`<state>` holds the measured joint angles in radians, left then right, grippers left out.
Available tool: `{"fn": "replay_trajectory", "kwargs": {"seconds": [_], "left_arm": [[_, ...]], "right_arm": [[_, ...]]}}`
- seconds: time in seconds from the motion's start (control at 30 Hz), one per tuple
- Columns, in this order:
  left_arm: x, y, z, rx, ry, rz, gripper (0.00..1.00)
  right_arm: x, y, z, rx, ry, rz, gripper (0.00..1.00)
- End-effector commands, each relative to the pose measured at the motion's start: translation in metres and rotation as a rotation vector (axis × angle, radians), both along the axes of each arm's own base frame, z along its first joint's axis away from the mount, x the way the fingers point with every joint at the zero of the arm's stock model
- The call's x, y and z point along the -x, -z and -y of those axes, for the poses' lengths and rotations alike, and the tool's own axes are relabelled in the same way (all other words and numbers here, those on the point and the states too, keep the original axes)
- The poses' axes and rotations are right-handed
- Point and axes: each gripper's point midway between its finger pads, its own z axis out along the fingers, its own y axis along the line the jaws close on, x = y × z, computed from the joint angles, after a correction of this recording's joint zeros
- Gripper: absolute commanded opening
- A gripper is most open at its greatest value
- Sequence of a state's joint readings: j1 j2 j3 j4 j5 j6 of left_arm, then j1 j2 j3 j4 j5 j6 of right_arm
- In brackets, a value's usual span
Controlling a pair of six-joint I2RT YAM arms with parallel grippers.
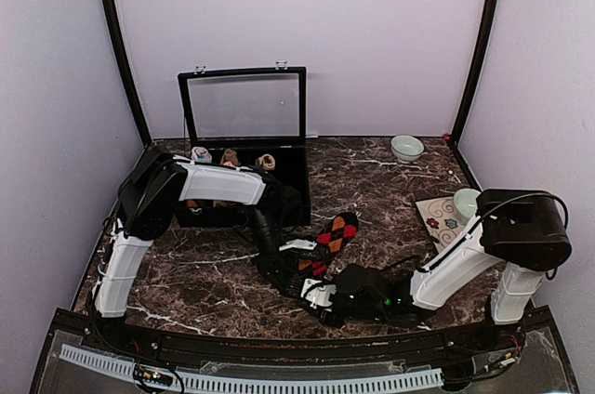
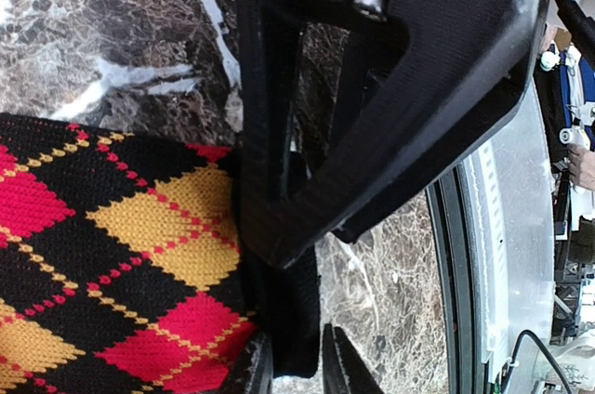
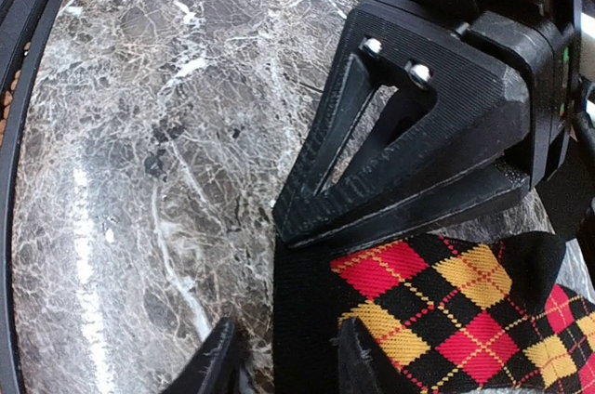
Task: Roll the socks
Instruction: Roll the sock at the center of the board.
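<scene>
The tabletop (image 1: 204, 273) has bare marble along its left edge and near-left corner, and a wide bare stretch from the middle toward the far-right corner, where a pale bowl (image 1: 406, 147) sits. A cup (image 1: 465, 201) and a patterned mat (image 1: 437, 219) lie close against the right edge. An open black case (image 1: 296, 199) with small rolls (image 1: 228, 158) inside stands at the far-left, with both arms reaching in just in front of it. One argyle sock (image 1: 337, 231) lies flat about midway between the left and right edges, nearer the near edge. It is black knit with red and orange-yellow diamonds crossed by dotted lines (one end angles toward the far right, the other runs under the arms). The left tool (image 2: 296, 366) is clenched on the plain black edge of the sock, fabric bunched between its fingers. The right tool (image 3: 288, 357) straddles the same black edge. Its fingers stand apart either side of the cloth, and I cannot tell whether they have bitten on it.
</scene>
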<state>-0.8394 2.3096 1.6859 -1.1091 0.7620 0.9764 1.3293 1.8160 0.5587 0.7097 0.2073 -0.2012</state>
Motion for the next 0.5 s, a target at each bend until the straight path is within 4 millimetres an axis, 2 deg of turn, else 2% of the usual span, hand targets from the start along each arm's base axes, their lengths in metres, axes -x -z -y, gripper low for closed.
{"fn": "replay_trajectory", "kwargs": {"seconds": [0.0,0.1,0.13,0.47], "left_arm": [[0.002,0.038,-0.023,-0.140,0.049,0.029,0.19],[-0.001,0.039,-0.021,-0.144,0.037,0.038,0.22],[-0.001,0.039,-0.021,-0.142,0.036,0.039,0.22],[-0.002,0.035,-0.020,-0.143,0.033,0.042,0.26]], "right_arm": [[0.003,0.017,0.008,0.055,-0.007,-0.041,0.29],[0.011,0.026,0.010,0.086,-0.041,-0.076,0.12],[0.013,0.028,0.010,0.096,-0.050,-0.086,0.10],[0.013,0.054,0.024,0.179,-0.007,-0.137,0.08]]}}
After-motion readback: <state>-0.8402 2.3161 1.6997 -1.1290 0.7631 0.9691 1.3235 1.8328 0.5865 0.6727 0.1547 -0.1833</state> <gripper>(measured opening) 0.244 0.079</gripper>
